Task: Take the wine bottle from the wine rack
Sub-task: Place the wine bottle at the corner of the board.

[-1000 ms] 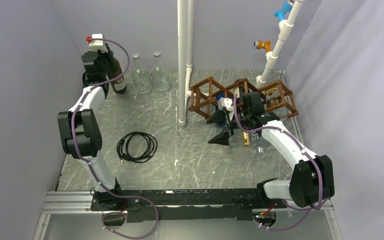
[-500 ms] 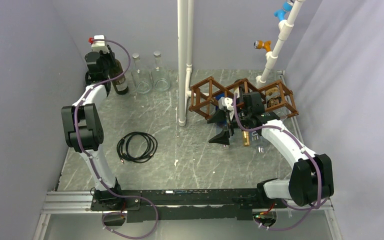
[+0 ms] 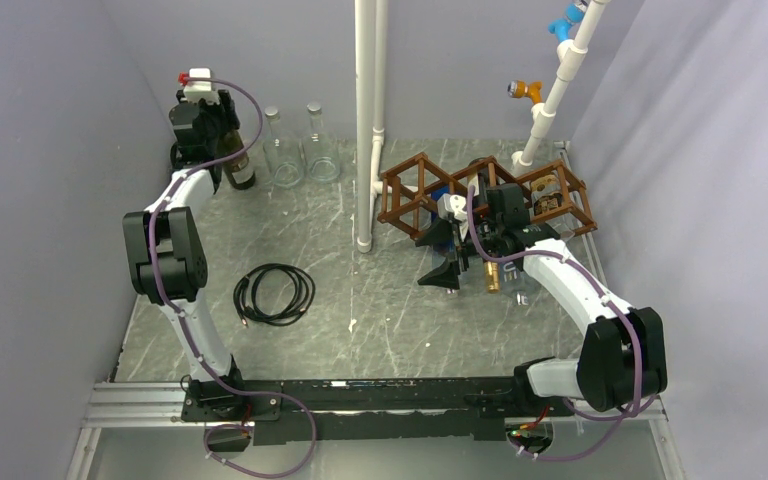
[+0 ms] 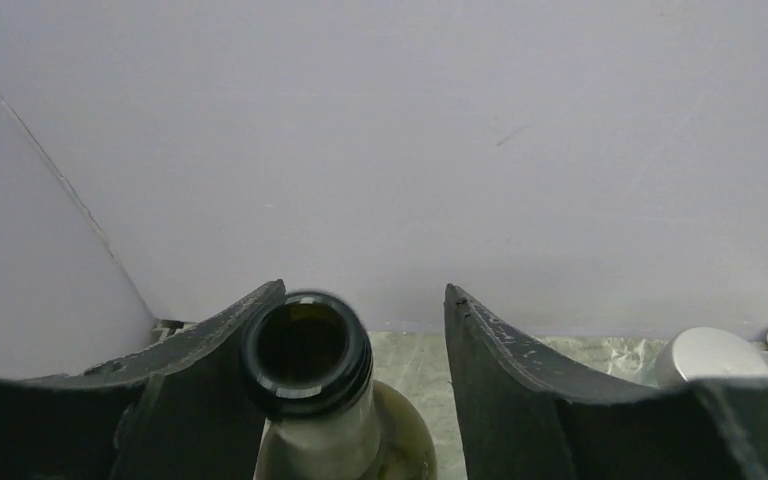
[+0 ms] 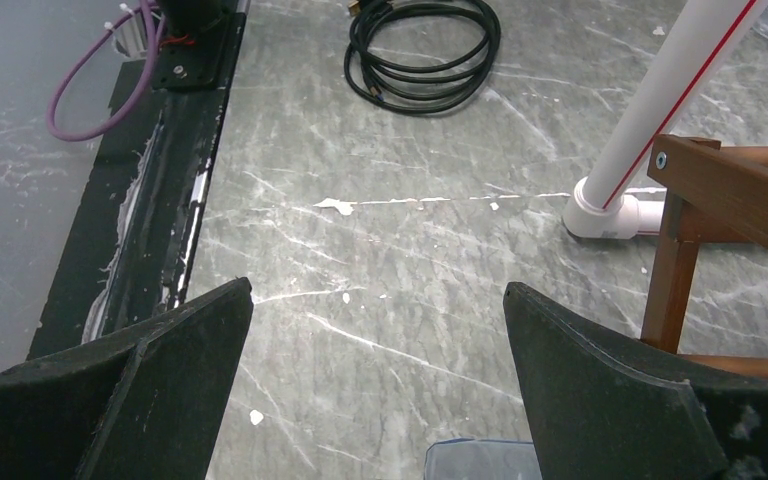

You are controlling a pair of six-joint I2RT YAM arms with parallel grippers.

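A robotics lab test cell. Plain lilac-grey walls box in a grey marbled tabletop on 3 sides. At 6 o'clock a black base rail on aluminium framing carries 2 white-and-black arms, the left arm and the right arm, both strung with purple cabling. White plastic pipes rise at 12 o'clock. A loose black cable coil lies at 8 o'clock. A wooden wine rack at 2 o'clock and clear bottles at 11 o'clock stand like staged props.

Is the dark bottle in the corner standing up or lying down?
Standing up. The dark bottle stands on its base by the clear bottles, and the left wrist view looks down into its open mouth.
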